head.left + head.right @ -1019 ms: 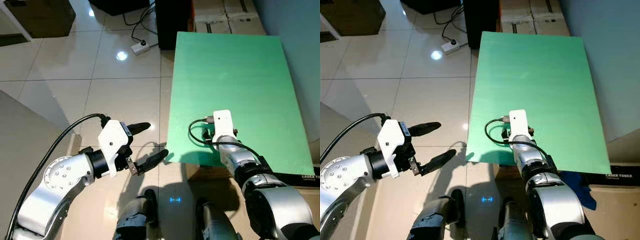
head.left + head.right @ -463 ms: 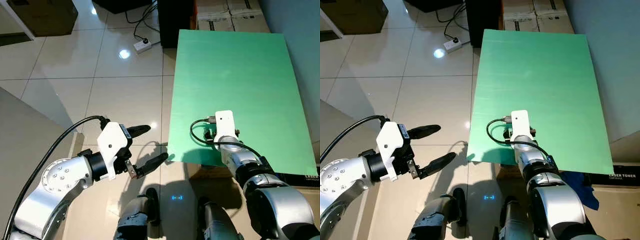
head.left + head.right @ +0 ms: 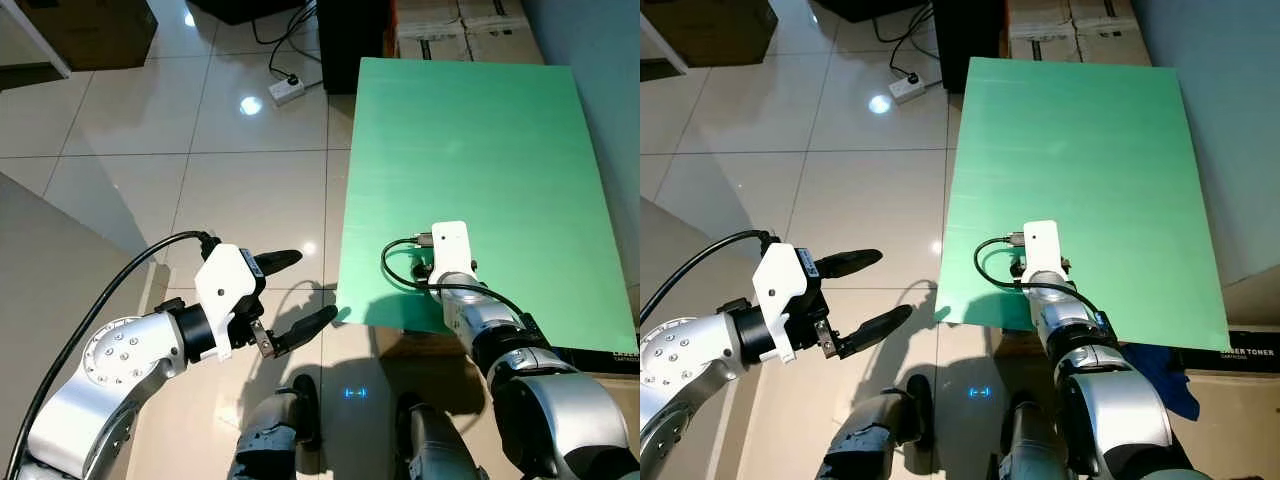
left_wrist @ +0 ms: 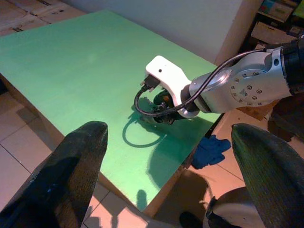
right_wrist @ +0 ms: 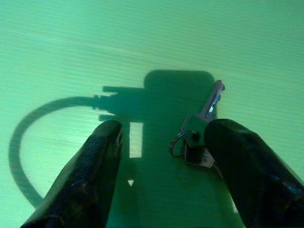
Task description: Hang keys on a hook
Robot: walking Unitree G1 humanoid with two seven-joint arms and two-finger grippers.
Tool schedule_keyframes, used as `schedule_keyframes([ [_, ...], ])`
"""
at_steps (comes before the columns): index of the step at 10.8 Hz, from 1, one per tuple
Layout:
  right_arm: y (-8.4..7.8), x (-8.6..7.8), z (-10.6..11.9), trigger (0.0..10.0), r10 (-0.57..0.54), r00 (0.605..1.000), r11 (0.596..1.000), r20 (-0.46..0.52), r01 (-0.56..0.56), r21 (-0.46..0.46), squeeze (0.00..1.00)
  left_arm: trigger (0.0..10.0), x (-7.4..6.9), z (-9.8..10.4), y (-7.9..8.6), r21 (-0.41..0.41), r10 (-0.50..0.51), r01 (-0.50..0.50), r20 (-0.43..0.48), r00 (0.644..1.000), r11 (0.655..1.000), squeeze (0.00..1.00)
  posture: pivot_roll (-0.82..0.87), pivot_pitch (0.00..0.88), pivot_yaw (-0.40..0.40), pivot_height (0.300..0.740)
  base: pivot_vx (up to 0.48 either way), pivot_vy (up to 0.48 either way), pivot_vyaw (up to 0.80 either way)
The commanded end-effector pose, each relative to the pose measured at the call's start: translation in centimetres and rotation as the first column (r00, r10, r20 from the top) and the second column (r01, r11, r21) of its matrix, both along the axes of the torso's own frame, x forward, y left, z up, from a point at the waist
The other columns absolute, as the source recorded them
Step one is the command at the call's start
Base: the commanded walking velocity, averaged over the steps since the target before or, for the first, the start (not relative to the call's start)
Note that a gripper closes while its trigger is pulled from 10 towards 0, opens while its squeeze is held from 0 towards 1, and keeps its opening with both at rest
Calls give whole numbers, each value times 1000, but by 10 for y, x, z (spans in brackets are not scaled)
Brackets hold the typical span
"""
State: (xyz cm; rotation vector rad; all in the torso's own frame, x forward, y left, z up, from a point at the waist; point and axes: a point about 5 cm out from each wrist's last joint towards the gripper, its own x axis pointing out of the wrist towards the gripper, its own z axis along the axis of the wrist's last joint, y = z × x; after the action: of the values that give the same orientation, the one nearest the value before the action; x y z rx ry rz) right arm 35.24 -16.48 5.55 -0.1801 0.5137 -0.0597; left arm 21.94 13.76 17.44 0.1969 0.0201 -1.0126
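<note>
Keys (image 5: 197,137) on green board (image 5: 142,42), between right fingers (image 5: 90,175) (spread)

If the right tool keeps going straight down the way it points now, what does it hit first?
Most likely the keys, lying on the green board just inside the open right tool, next to one finger. If it misses them, it meets the board itself. Depth is hard to judge.

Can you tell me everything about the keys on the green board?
The small bunch of metal keys lies flat on the green ribbed board, in shadow. One silvery key points away from a round split ring, with a small dark tag beside it. It sits between the open black fingers of the right tool, nearer one finger. Whether that finger touches it is unclear.
</note>
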Motion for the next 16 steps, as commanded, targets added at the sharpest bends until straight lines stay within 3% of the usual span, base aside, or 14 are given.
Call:
schedule_keyframes([
  [1, 1, -5, -8, 0, -5, 999, 1000, -42, 6, 14, 0, 10000, -4, 0, 0, 7, -12, 13, -11, 1000, 1000, 0, 190, 361, 126, 740, 0, 0, 0],
  [16, -1, -5, -8, 0, -17, 999, 1000, -42, 18, 20, 0, 10000, -4, -1, -1, 1, -17, 17, -15, 1000, 1000, 0, 182, 350, 123, 740, 0, 0, 0],
])
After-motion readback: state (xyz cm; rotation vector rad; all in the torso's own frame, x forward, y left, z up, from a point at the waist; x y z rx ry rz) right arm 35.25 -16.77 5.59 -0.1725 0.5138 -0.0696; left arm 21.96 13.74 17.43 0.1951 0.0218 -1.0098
